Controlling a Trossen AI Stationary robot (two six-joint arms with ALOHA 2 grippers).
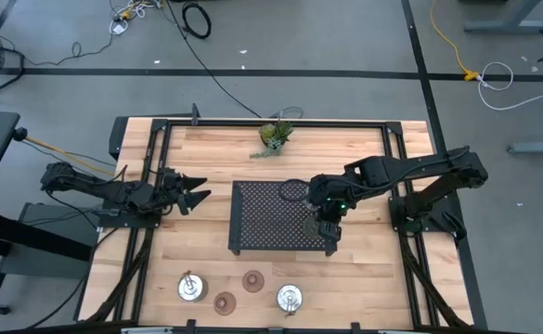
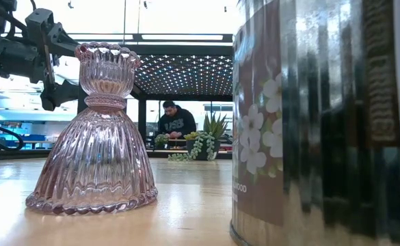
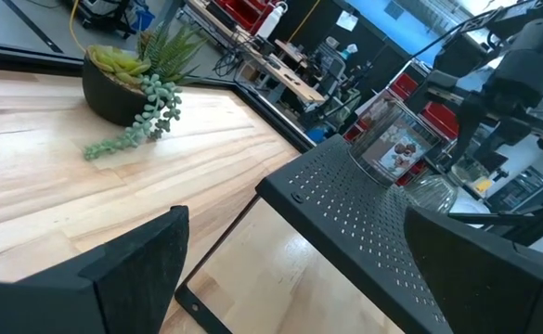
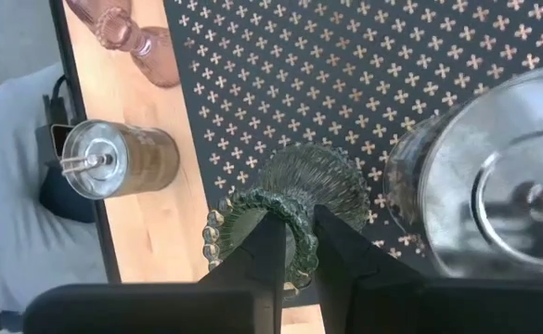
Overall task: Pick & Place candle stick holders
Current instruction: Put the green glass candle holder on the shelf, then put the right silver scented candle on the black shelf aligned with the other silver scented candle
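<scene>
Green glass holder (image 4: 294,199) rim pinched by right gripper (image 4: 294,243); base visible; left gripper (image 1: 194,192) wide.

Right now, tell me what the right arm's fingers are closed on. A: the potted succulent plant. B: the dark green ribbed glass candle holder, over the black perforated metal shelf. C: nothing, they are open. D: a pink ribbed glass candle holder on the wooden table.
B: in the right wrist view the right gripper's fingers pinch the beaded rim of the dark green ribbed glass candle holder above the black perforated metal shelf.

Silver holder (image 4: 494,186) cut by frame edge
</scene>
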